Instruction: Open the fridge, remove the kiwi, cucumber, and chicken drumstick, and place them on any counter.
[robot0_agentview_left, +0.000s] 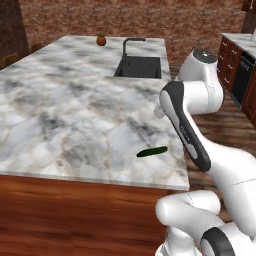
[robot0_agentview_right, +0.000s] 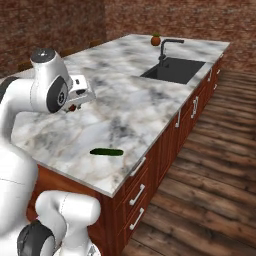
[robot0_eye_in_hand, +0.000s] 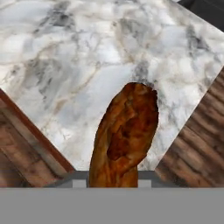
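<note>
Left base view: cucumber (robot0_agentview_left: 152, 151) lying flat on the counter (robot0_agentview_left: 70, 115) near its near right corner; arm folded high at the right, forearm slanting down over the counter's right edge. Right base view: gripper (robot0_agentview_right: 74, 106) held above the counter's near-left part, a bit of reddish-brown meat under it. Hand view: chicken drumstick (robot0_eye_in_hand: 124, 136), clenched between the fingers, hanging over the marble near its edge. Judged light, firm, irregular, possibly greasy; best gripped across the thick meaty middle.
</note>
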